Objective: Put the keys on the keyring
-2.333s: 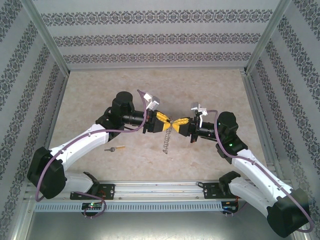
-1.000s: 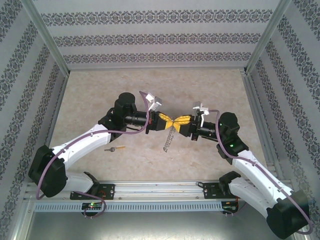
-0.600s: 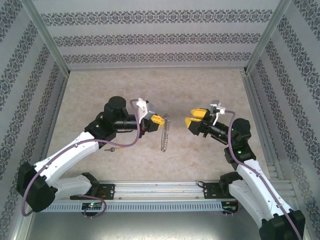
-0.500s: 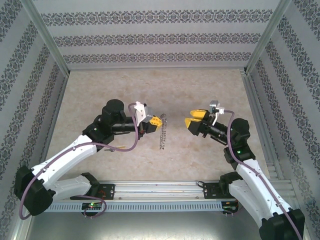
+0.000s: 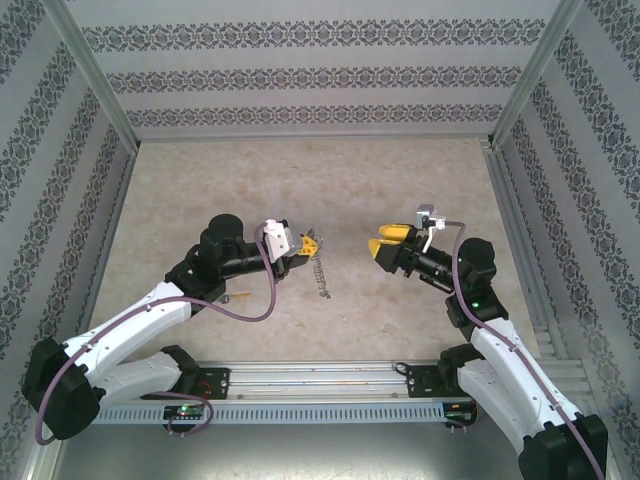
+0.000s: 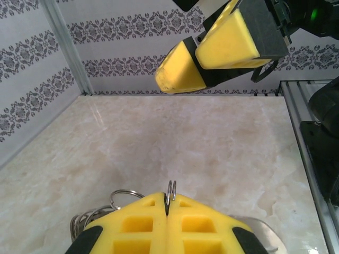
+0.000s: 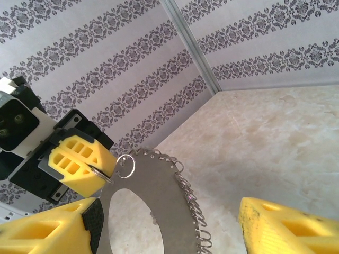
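Two end effectors face each other over mid-table. Left end effector (image 5: 303,244) is clenched on the keyring (image 5: 318,272), whose loop dangles toward the table (image 5: 330,180). Right end effector (image 5: 381,244) is released, empty, well apart to the right. Key (image 5: 238,295) lies on the table beside the left arm, unthreaded. Recommended: hold the keyring steady and fetch the key by its shaft, leaving the head free for threading.

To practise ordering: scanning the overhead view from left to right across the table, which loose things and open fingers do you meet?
Key on the table → hanging keyring → right arm's fingers.
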Controlling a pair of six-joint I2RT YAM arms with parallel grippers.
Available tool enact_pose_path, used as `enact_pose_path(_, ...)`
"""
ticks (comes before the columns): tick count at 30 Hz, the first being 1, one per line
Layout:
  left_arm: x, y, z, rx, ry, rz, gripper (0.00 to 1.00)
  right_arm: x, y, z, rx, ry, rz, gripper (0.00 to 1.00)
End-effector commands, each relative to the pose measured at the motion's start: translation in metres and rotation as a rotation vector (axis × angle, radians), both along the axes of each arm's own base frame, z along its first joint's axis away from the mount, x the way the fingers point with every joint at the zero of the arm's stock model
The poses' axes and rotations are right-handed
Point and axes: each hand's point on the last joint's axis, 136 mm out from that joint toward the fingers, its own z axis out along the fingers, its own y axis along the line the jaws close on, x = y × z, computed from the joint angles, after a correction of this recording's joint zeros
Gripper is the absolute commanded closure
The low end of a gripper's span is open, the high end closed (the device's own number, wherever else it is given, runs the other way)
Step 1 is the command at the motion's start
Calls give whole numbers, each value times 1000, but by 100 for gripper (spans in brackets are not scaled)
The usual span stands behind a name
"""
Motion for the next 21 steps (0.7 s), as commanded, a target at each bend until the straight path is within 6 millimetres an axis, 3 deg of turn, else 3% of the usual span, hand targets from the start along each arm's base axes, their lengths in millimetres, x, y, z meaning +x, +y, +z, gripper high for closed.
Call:
enact_pose_path(1,-6,-3,29,-60,-119,-22,100,-4,3,4,10,-25,22,31)
enact_pose_path(12,-9,-6,29,-56,-90,-51,100,-5,6,5,10,-33,39,31)
enact_pose_path(21,-29,-14,35,-30,44,-176,100,-23,31,17,-11,-78,197,32)
